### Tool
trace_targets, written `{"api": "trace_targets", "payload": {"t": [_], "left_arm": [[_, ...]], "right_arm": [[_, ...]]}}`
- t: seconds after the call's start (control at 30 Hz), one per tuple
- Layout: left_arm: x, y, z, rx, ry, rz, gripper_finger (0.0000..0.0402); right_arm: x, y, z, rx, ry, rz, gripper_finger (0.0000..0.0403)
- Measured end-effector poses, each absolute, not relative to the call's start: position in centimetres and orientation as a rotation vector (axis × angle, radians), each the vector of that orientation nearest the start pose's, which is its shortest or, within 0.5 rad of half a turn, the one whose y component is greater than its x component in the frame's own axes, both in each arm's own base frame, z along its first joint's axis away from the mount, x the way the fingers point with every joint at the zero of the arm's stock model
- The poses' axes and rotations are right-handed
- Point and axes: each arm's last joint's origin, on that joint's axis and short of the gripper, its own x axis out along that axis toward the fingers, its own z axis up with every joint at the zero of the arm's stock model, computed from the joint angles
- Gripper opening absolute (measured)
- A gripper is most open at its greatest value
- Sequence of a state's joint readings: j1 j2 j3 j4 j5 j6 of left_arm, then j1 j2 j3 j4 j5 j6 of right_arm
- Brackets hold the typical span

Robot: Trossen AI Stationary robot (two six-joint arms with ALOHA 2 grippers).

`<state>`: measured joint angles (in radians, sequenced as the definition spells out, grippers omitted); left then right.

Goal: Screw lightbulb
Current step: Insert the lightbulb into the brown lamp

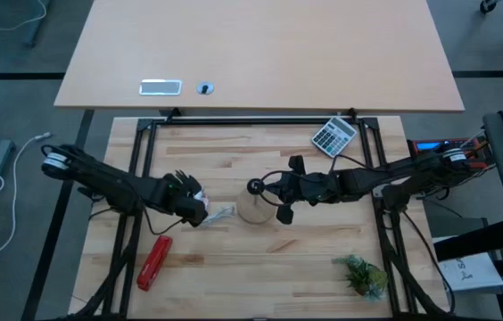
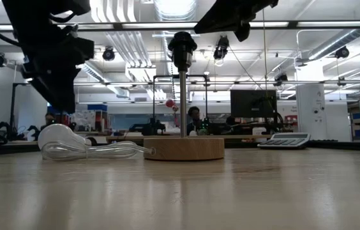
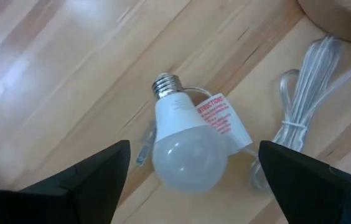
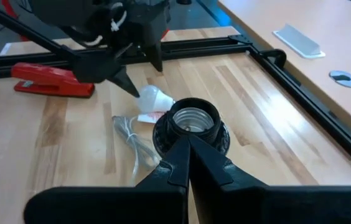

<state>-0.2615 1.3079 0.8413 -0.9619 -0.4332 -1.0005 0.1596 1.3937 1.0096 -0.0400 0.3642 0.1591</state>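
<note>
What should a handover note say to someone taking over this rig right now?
Left gripper: open, fingers either side of the small white rounded lightbulb, not gripping it.
Right gripper: shut, empty, at the black socket on the round tan wooden lamp base.
The bulb lies on the wooden table, silvery screw end pointing away from the gripper, beside a clear coiled cord.
Done: approach.
Left: grasp, lift, screw into the empty socket.

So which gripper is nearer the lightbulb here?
Left. The left gripper hangs open just above the lightbulb, one finger on either side, not gripping it. The right gripper is shut, farther off by the black socket on the lamp base.
</note>
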Motion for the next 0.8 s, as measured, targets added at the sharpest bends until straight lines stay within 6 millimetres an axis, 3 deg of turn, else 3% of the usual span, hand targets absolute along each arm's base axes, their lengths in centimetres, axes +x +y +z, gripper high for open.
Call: {"api": "trace_targets", "payload": {"t": [0.5, 0.67, 0.8], "left_arm": [[21.6, -3.3, 17.2, -0.37, 1.215, 0.861, 0.0339], [21.9, -3.5, 15.7, -0.366, 1.26, 0.813, 0.0329], [22.2, -3.5, 15.6, -0.332, 1.283, 0.783, 0.0313]], "right_arm": [[30.7, 3.9, 28.8, 0.034, 0.395, -0.225, 0.0], [30.7, 3.9, 28.8, 0.034, 0.395, -0.225, 0.0], [30.7, 3.9, 28.8, 0.034, 0.395, -0.225, 0.0]]}}
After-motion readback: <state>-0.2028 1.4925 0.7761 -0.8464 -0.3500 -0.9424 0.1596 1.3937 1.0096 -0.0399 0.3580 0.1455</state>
